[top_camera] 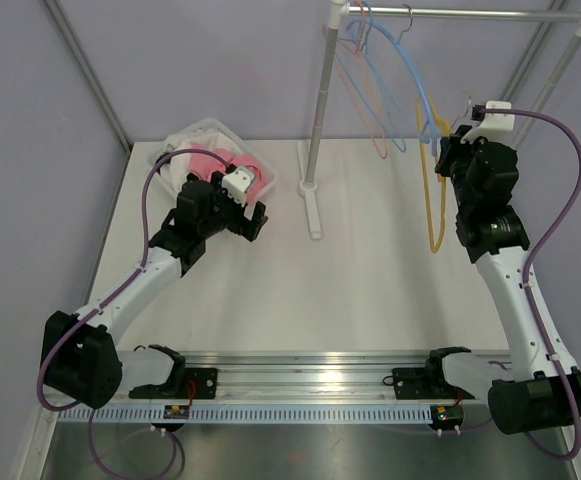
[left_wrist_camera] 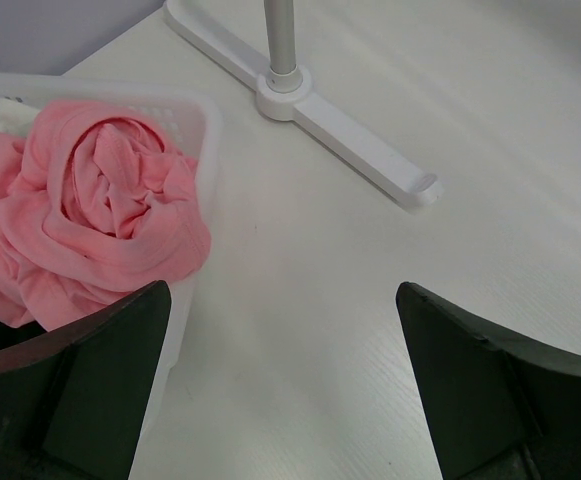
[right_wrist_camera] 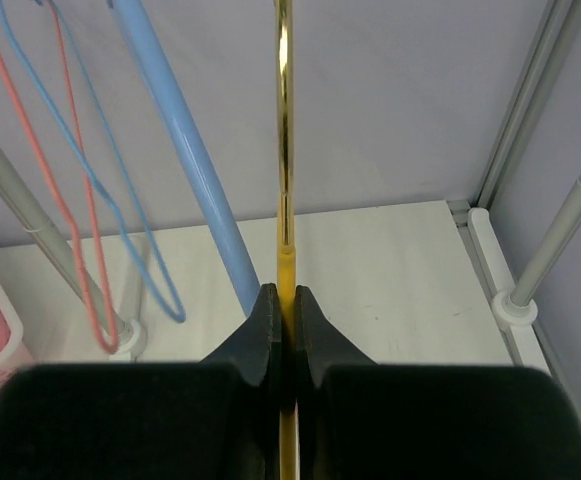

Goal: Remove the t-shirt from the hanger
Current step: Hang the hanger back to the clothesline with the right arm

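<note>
Plainly the pink t-shirt (left_wrist_camera: pixel 100 220) is on no hanger: it lies bundled in the white basket (left_wrist_camera: pixel 208 125), heaped against one wall and rising above the rim, with some white cloth beside it. The left pincer (left_wrist_camera: pixel 282 300) is by far the nearer one. It hovers just beside the basket, on the side toward the rack's foot (left_wrist_camera: pixel 350 140), with its jaws spread as wide as they go and nothing in them. Bare table (left_wrist_camera: pixel 370 330) shows between the jaws, and the shirt lies off to one side, next to one finger rather than between the two. The right pincer (right_wrist_camera: pixel 282 300) is well apart from the basket, beyond the rack's post (top_camera: pixel 320 110). It is squeezed tight on the thin yellow hanger (right_wrist_camera: pixel 283 150), whose wire runs straight up and down through the jaws and carries no cloth. Whether its hook sits on the rail (top_camera: pixel 470 14) I cannot tell. A thick blue hanger (right_wrist_camera: pixel 195 170), also bare, hangs on the basket's side of the yellow one. The shirt is soft and crumpled into twisted folds, a rounded lump with no clear long axis and no collar or sleeve to make out. By this the shirt looks to be off the hanger and the task near its end; what is left seems to be for the right arm to let the hanger go.
</note>
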{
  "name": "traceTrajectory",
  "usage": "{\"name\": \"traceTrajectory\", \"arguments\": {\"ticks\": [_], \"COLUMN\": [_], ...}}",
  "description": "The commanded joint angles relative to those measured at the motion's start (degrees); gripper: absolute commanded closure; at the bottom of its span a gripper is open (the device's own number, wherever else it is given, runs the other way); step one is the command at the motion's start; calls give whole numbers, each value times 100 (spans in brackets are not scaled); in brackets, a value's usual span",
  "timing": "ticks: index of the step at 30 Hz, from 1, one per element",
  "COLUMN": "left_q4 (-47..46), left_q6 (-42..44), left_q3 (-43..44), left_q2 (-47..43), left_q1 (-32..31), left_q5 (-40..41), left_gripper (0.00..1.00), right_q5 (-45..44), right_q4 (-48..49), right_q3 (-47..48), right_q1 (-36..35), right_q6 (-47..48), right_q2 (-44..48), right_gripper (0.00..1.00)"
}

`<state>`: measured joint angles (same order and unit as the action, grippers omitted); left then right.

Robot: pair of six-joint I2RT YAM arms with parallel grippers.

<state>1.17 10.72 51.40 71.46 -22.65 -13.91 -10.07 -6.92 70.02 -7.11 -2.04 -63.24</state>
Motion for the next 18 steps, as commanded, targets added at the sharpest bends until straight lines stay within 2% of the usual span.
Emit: {"name": "traceTrajectory", "arguments": {"ticks": [1, 5, 10, 14, 18], "left_q4": [-135, -135, -135, -135, -134], "left_q6": [79, 79, 88, 97, 114], "left_q3": [213, 187, 187, 213, 257], "left_q2": [-185, -255, -212, -150, -71], "left_q1": [-28, -37, -46, -46, -46], "left_q5": [-59, -59, -76, -94, -112], "left_gripper": [1, 1, 1, 1, 1], "right_q5": [-251, -276, -699, -365, 371], "right_q4": [244, 287, 375, 95, -143], "right_q3": [293, 302, 337, 914, 1470], "right_q1": [-9, -9, -1, 87, 123], "right_q6": [169, 924, 1469, 1523, 1391], "right_q2": [-161, -206, -180, -276, -566], "right_gripper": [100, 95, 100, 100, 100]}}
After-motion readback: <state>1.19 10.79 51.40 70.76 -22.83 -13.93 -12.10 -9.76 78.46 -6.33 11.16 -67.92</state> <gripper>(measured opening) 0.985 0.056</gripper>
